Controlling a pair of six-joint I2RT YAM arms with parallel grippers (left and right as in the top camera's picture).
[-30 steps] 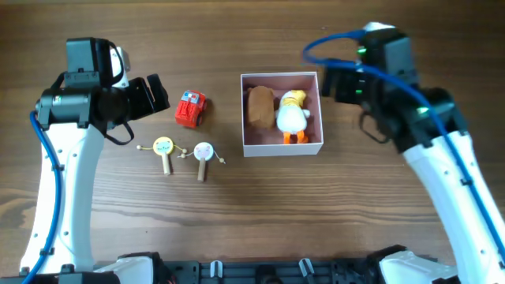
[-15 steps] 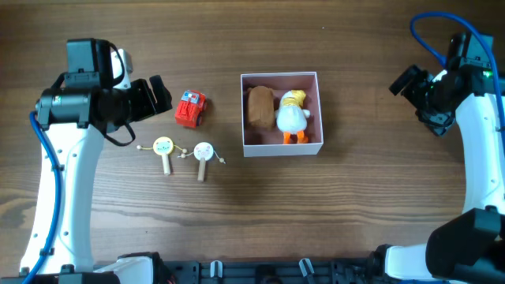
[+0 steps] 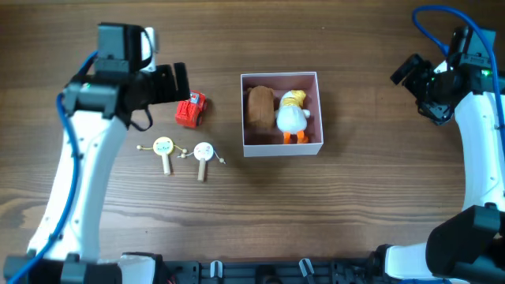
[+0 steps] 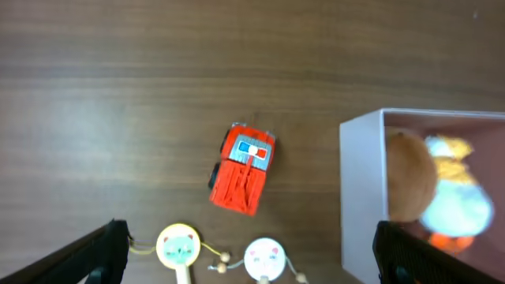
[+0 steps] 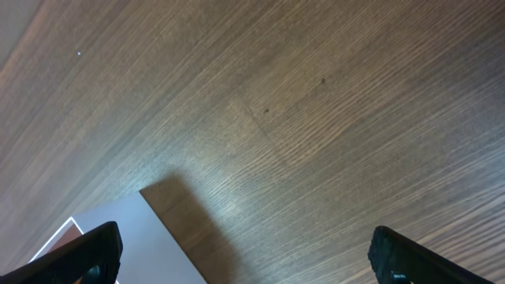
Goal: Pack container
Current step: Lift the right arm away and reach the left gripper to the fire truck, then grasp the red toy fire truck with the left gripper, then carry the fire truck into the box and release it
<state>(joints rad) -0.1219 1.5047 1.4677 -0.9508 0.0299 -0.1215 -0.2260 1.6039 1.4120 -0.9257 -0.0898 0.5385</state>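
Observation:
The container (image 3: 284, 148), a square white box with a pink inside, sits mid-table and holds a brown plush toy (image 3: 259, 106) and a white-and-yellow duck (image 3: 292, 114). A red toy car (image 3: 190, 110) lies left of it. Two small rattle drums, one yellow (image 3: 163, 147) and one white (image 3: 203, 151), lie below the car. My left gripper (image 3: 177, 83) is open and empty, hovering just up and left of the car (image 4: 243, 168). The left wrist view also shows the container wall (image 4: 359, 197). My right gripper (image 3: 406, 71) is open and empty, far right of the container (image 5: 134, 244).
The table is brown wood. The right arm's blue cable loops at the top right (image 3: 434, 20). Bare wood lies between the container and the right gripper (image 5: 316, 118).
My right arm pulled back from over the container to the far right. My left arm shifted right and up, bringing its gripper close to the red car.

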